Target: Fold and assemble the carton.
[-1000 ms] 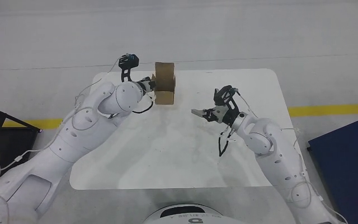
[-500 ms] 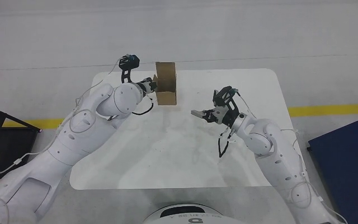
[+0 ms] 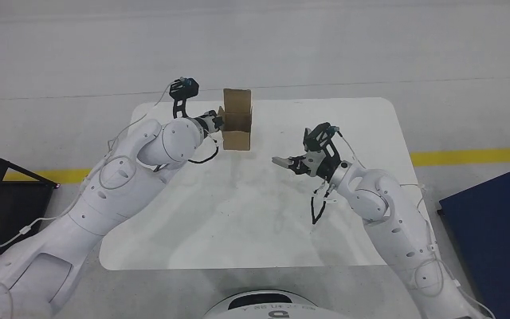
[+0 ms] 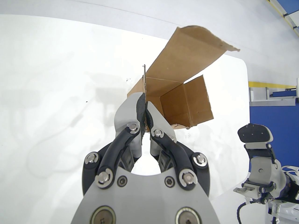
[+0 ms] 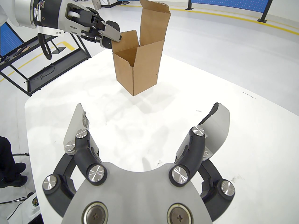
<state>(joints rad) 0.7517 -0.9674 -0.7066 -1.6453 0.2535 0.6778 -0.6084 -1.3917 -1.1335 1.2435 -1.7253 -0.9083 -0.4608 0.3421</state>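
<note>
Carton (image 3: 236, 120) upright on white table (image 3: 263, 215); pale floor (image 3: 319, 40) with yellow line (image 3: 458, 157).

The carton (image 5: 137, 71) is plain brown cardboard, matt and unprinted, its cut edges fuzzy and slightly ragged along the tall flap. The counter (image 5: 210, 89) is white and smooth with a soft sheen, marked by faint scuffs and a few dark specks. The left gripper (image 4: 144, 101) has satin silver metal fingers, matt black links and bright polished pins. Its pads (image 4: 140, 104) are black, rough and worn at the edges, probably rubber. The right gripper (image 5: 149, 111) shows the same satin metal and shiny screw heads. The floor (image 5: 222, 38) is pale with a light gloss.
</note>
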